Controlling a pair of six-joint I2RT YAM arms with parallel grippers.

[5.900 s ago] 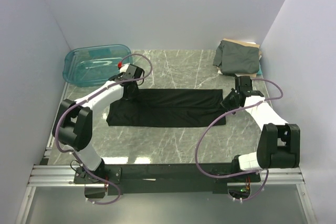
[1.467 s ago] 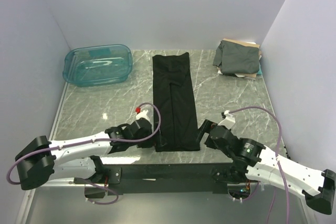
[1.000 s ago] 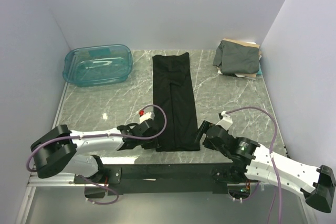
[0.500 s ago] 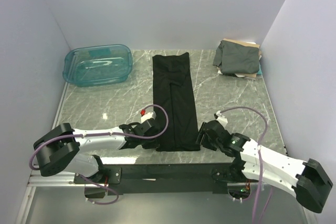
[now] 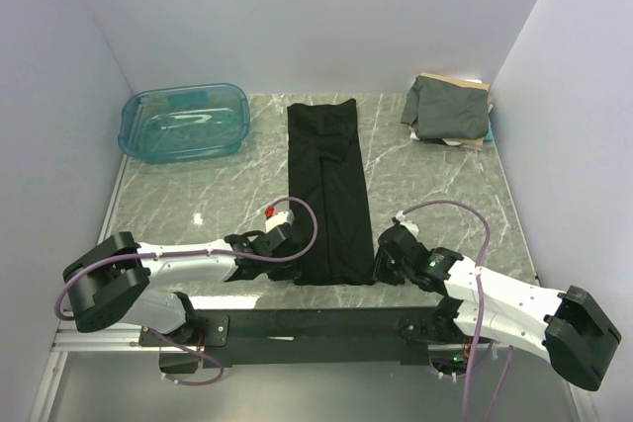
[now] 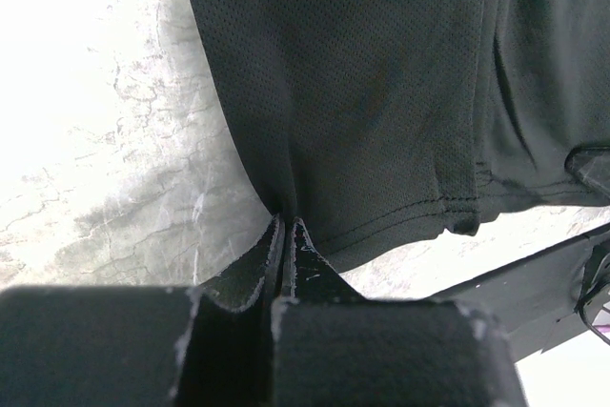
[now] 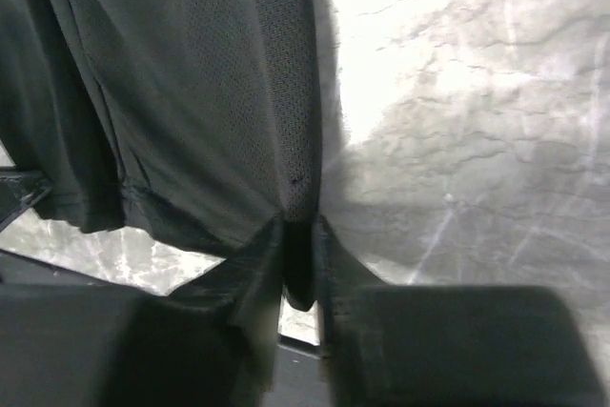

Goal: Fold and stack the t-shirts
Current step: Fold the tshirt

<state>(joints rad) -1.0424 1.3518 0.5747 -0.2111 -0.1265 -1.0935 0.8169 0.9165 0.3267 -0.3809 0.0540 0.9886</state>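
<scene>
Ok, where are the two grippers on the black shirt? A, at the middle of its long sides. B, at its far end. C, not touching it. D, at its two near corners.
D: the left gripper and right gripper each pinch a near corner of the black shirt.

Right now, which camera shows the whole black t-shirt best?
Top external: the black t-shirt shows full length, a long folded strip running away from the arms. Each wrist view shows only a near hem corner, one pinched between the left fingers, the other between the right fingers.
</scene>
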